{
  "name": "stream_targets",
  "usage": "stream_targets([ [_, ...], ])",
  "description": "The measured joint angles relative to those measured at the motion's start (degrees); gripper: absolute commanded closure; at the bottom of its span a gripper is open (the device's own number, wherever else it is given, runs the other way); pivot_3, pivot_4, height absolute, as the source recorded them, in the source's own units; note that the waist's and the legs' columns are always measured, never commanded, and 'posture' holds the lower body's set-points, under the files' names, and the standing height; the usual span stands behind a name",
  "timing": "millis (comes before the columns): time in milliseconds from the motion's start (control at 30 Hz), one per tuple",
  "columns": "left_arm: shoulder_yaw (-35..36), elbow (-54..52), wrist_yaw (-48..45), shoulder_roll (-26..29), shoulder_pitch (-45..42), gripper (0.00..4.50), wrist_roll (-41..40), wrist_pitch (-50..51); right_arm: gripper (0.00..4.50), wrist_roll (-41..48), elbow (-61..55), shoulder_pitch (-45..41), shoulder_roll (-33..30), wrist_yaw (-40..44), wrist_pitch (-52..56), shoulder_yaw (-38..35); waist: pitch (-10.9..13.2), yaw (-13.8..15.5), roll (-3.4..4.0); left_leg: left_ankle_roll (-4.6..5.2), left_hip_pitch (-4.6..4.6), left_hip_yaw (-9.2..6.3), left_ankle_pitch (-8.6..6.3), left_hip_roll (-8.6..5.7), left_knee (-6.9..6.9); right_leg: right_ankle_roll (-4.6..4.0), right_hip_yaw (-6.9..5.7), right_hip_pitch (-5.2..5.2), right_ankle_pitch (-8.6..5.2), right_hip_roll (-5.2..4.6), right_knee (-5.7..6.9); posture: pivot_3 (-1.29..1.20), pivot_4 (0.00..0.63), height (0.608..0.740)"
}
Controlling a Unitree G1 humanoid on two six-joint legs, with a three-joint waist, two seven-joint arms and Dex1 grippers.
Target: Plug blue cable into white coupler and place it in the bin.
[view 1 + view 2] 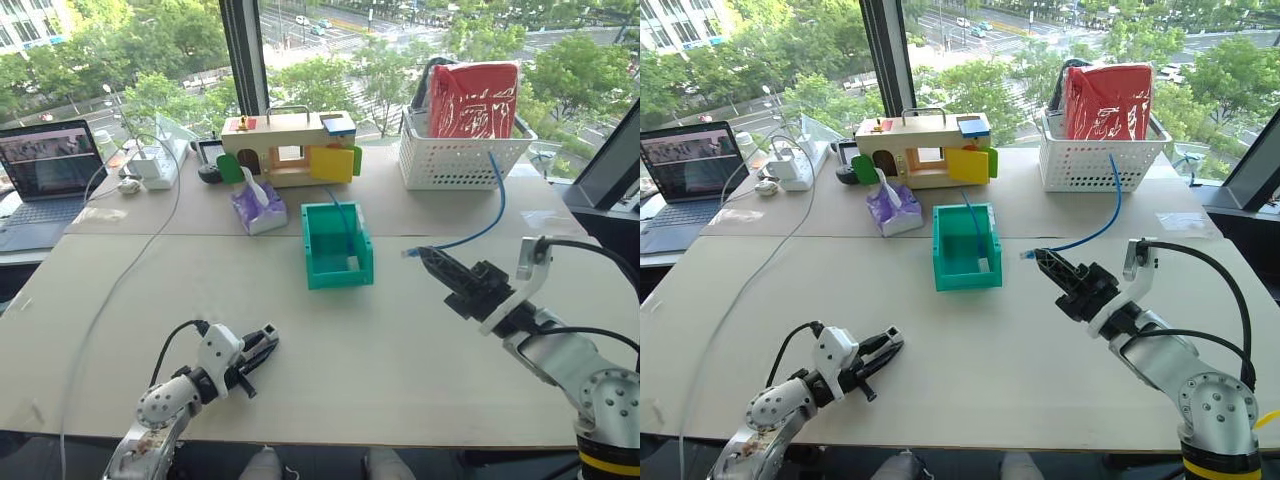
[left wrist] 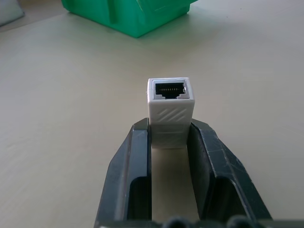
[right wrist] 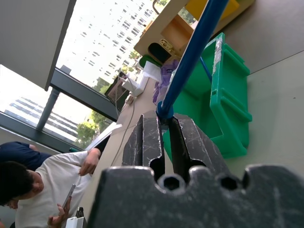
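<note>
The worktop (image 1: 400,350) carries a white basket (image 1: 462,160) and a wooden box (image 1: 288,148) at the back, with the bin (image 1: 337,246) standing open-topped near the middle. The right tool (image 1: 432,262), raised above the worktop to the bin's right, is clamped tight on the cable (image 1: 490,215) close to what seems to be its plug, the cable curving back toward the basket. The left tool (image 1: 266,340), low over the near worktop, grips the coupler (image 2: 170,99) between its fingers (image 2: 135,156), dark socket facing up.
</note>
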Motion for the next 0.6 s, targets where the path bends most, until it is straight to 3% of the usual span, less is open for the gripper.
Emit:
stream_targets([
  [133, -0.3, 10.15, -8.36, 2.67, -8.02, 3.81, -0.5, -4.97, 4.5, -0.24, -1.05, 0.42, 0.0, -0.16, -0.65, -0.91, 0.0, -0.36, -0.02, 0.06, 0.16, 0.0, 0.04, 0.05, 0.0, -0.35, 0.11, 0.22, -0.16, 0.11, -0.08, 0.0, 0.15, 0.74],
  [333, -8.64, 28.59, -27.07, 6.52, -29.16, 3.81, 5.22, -19.7, 4.5, -0.57, -3.58, 1.87, -0.02, -1.54, -1.41, -1.91, 0.03, -0.2, -0.13, 0.07, -0.35, -0.11, 0.04, 0.03, -0.02, -0.07, 0.09, -0.07, 0.06, 0.2, -0.19, 0.0, 0.15, 0.74],
  [467, -10.41, 41.62, -36.67, 3.05, -42.96, 3.81, 5.49, -23.58, 4.5, -0.86, -6.02, 4.3, -0.06, -2.79, -2.48, -3.21, 0.04, -0.33, -0.18, 0.13, -0.87, -0.14, 0.01, -0.01, -0.02, -0.34, 0.09, -0.53, 0.23, 0.17, -0.19, 0.0, 0.15, 0.74],
  [600, -11.06, 45.8, -43.32, -1.88, -48.49, 3.81, 4.27, -19.85, 4.5, -0.94, -7.78, 6.37, -0.48, -4.02, -3.36, -4.37, 0.05, -1.0, -0.2, 0.28, -0.86, -0.18, -0.08, 0.0, -0.04, -0.39, 0.06, -0.55, 0.17, 0.19, -0.1, 0.0, 0.15, 0.74],
])
